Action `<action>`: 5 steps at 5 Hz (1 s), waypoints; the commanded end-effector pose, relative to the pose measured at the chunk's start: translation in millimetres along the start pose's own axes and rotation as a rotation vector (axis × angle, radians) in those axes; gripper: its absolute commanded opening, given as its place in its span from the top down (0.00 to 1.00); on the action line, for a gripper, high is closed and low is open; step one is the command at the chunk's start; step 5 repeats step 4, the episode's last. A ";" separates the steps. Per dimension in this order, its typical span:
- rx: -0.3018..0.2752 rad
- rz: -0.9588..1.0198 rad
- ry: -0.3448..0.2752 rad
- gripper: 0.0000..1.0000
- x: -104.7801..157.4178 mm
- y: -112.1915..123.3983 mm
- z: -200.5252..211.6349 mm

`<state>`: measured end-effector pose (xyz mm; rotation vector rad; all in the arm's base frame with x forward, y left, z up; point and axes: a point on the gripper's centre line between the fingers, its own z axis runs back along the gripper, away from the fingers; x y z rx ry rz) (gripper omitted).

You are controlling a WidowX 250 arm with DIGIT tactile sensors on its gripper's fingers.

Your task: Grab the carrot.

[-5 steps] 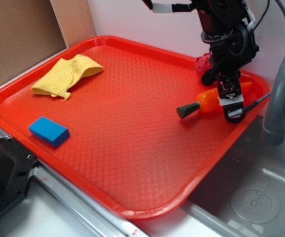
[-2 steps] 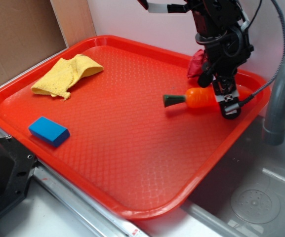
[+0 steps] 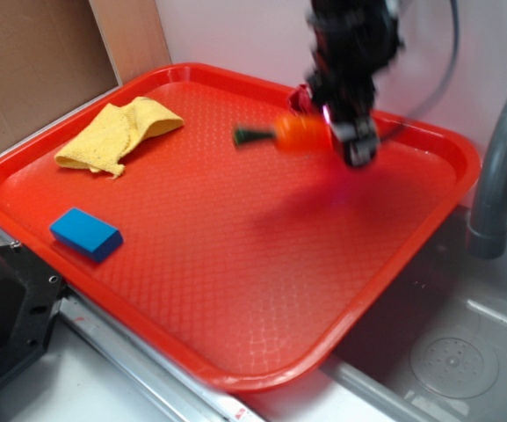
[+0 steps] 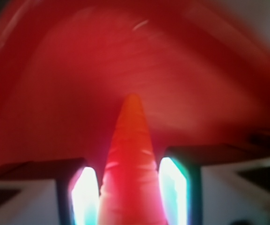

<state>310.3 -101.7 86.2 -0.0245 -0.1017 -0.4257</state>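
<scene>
Above red tray (image 3: 148, 290), claw (image 3: 345, 141) clamps carrot (image 3: 299, 134).

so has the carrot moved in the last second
Yes. The carrot, held in the gripper, has shifted left, away from the faucet, and lifted off the tray.

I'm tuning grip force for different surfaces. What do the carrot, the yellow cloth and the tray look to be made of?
The carrot, held between the gripper fingers, looks like smooth plastic: uniform orange with a slight sheen, though motion-blurred. The yellow cloth looks like soft woven or terry fabric: crumpled folds, fuzzy matte surface. The tray looks like rigid moulded plastic: a fine embossed diamond texture and glossy rounded rim.
</scene>
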 end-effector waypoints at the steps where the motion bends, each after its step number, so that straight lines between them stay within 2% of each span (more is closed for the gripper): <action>1: 0.070 0.250 0.020 1.00 -31.3 19.6 85.5; 2: 0.091 0.431 0.068 1.00 -58.4 37.0 101.1; 3: 0.109 0.537 0.071 1.00 -83.9 41.2 111.0; 4: 0.124 0.543 0.070 1.00 -94.5 36.9 115.3; 5: 0.124 0.543 0.070 1.00 -94.5 36.9 115.3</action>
